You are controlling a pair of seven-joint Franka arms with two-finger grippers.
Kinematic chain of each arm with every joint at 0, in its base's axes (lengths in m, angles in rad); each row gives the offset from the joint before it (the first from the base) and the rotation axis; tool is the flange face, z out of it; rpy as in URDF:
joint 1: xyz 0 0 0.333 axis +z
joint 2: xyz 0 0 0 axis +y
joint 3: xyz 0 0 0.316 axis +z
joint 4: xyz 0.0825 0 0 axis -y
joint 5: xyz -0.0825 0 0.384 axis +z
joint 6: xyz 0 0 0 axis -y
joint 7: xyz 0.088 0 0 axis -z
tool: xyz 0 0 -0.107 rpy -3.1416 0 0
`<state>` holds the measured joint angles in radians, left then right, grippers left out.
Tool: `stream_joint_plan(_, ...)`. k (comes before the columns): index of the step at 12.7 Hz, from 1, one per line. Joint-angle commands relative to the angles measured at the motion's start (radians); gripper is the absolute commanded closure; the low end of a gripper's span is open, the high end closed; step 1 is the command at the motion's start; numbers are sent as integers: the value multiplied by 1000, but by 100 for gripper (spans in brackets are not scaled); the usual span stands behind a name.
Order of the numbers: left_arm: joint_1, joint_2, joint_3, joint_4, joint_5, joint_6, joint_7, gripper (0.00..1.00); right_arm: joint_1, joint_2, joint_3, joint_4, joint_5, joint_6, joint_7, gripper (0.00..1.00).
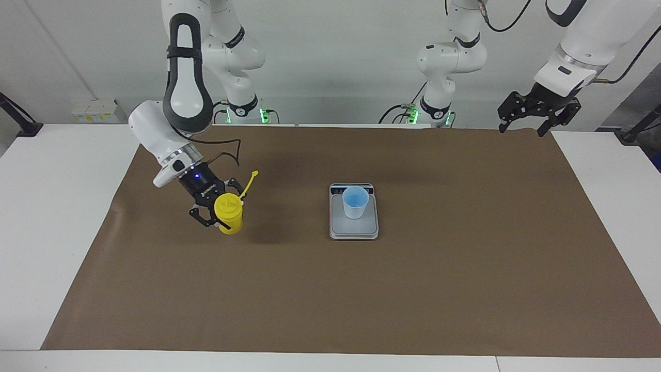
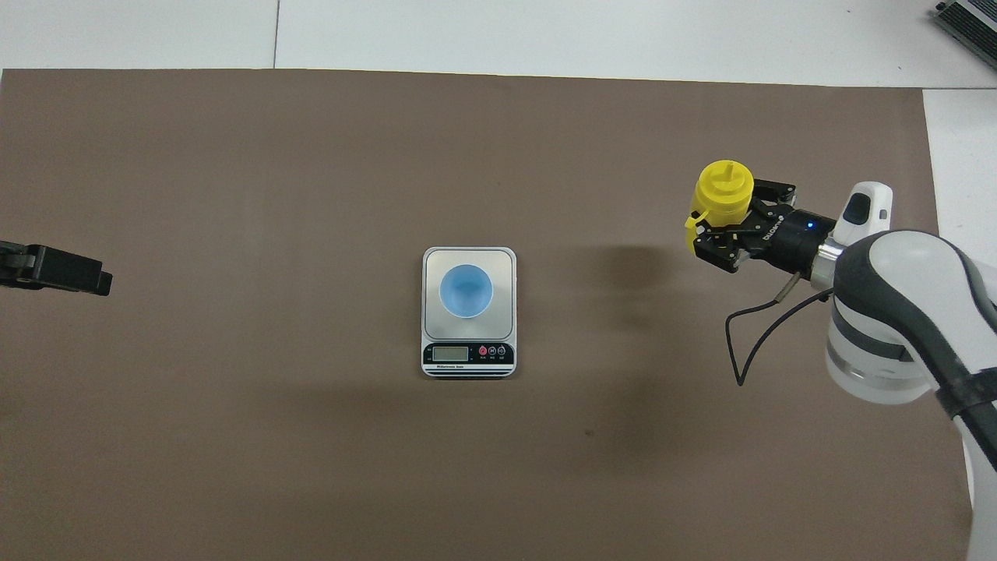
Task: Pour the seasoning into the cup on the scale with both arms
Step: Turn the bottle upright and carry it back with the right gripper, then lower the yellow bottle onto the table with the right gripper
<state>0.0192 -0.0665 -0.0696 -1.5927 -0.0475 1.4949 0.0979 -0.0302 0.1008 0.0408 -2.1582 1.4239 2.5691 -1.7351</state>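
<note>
A: What do you have on your screens, biggest thing first?

B: I see the table (image 1: 67, 206) with a brown mat (image 1: 465, 268) spread across most of it. My two arms come next. The right arm (image 1: 181, 88) reaches out over the mat at its own end of the table; the left arm (image 1: 583, 46) waits at its end, raised by the mat's corner.

A: And the hands?

B: The right hand (image 1: 219, 217) is clamped on the seasoning (image 1: 229, 213), gripping the yellow bottle by its body. The bottle stands roughly upright in the grip, nozzle up, held up clear of the mat. Its cap strap (image 1: 250, 182) sticks up from the hand on the side toward the robots. The left hand (image 1: 521, 126) hangs with its fingers apart and nothing between them.

A: Where does the scale sit from the right hand?

B: The scale (image 1: 353, 230) lies flat on the mat, well apart from the right hand, toward the left arm's end. From overhead its display strip (image 2: 468, 354) runs along the edge nearer to the robots.

A: The cup?

B: The cup (image 1: 355, 202) stands upright on the scale's plate, rim up, well apart from both hands.
</note>
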Motion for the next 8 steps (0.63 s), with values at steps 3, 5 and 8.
stream_joint_plan(3,11,-29,-6,-32,15,4,5,0,-20,-50,13,-100,402,65,-331,100)
stream_joint_plan(5,11,-29,-6,-32,15,4,5,0,-54,-38,13,-117,478,16,-479,100)
stream_joint_plan(8,11,-29,-6,-32,15,4,5,0,-76,-35,13,-137,494,-20,-550,100)
